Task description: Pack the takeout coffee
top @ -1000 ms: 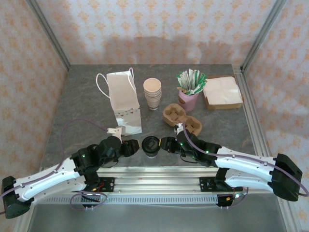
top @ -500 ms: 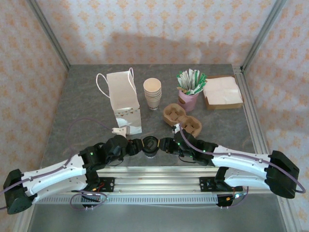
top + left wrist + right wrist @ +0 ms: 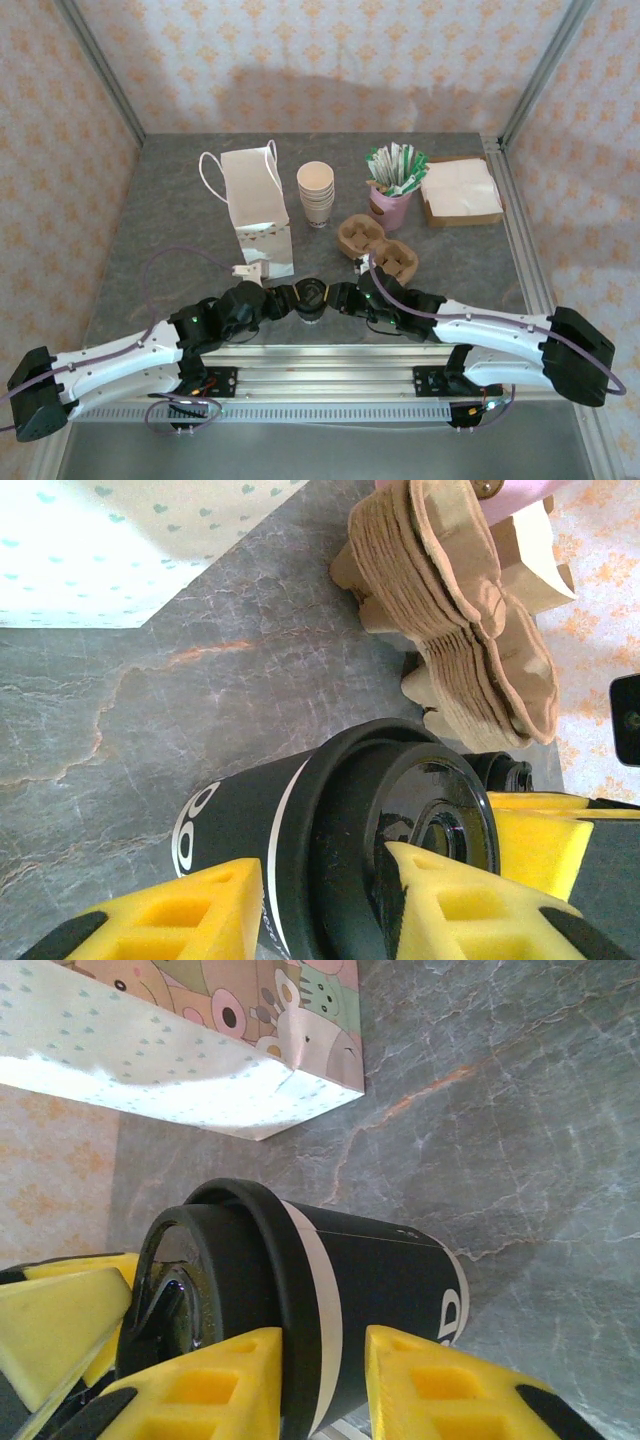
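- takeout coffee [image 3: 311,297] is sitting at lower centre of the top view, near the table's [image 3: 180,220] front edge, between both grippers
- left gripper [image 3: 290,299] is closing it in from the left; yellow fingers [image 3: 190,910] part-spread, one by the dark sleeve, one over the lid; can't tell if gripping
- right gripper [image 3: 333,297] is mirroring it from the right; jaws part-spread; can't tell either
- paper bag [image 3: 255,210] is standing behind, centre-left; pulp carriers [image 3: 377,247] centre-right
- cup stack [image 3: 316,193], pink cup [image 3: 391,208] and napkin box [image 3: 460,192] are lining the upper part

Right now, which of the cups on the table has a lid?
The black coffee cup in front: it alone is lidded, while the cream paper cups stacked beside the white paper bag are open-topped.
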Controlling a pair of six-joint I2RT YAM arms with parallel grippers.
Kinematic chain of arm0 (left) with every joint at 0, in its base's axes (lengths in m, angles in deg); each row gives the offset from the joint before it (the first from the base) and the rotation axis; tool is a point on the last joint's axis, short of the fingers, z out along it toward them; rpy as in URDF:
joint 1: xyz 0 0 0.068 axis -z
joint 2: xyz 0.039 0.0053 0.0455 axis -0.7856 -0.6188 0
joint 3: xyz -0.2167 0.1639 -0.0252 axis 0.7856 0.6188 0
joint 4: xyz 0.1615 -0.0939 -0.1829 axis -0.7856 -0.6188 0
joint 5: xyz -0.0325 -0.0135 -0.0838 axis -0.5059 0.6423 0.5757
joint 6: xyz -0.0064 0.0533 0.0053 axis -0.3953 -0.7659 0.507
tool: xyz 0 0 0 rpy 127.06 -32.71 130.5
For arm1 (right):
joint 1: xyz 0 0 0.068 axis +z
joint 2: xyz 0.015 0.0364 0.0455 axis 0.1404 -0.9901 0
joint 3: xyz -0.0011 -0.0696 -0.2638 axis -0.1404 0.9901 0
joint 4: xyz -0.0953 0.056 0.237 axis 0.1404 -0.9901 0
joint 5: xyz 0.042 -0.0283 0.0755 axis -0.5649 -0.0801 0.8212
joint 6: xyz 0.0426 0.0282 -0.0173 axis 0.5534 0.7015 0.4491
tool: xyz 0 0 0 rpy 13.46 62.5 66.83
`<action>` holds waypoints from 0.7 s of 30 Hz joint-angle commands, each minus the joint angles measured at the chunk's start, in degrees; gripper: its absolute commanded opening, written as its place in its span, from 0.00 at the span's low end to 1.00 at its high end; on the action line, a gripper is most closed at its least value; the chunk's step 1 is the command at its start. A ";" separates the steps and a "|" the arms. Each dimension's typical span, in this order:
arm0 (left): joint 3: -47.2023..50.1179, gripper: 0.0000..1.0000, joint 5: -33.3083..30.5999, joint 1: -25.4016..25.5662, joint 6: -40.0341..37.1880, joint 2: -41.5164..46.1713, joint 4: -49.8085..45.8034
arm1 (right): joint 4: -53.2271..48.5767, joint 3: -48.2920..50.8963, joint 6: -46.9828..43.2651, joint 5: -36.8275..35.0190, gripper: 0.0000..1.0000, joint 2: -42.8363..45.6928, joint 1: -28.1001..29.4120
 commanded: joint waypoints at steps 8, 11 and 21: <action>3.48 0.36 0.75 0.05 -0.41 -2.95 -2.98 | -2.43 6.72 4.63 -1.68 0.25 -6.14 4.68; 3.51 0.37 0.92 0.14 -0.91 -3.81 -3.05 | -0.77 7.90 5.35 -2.04 0.25 -6.83 4.98; 3.75 0.37 0.36 0.30 -1.20 -3.65 -4.37 | -2.39 6.19 4.72 -5.60 0.25 -1.43 5.19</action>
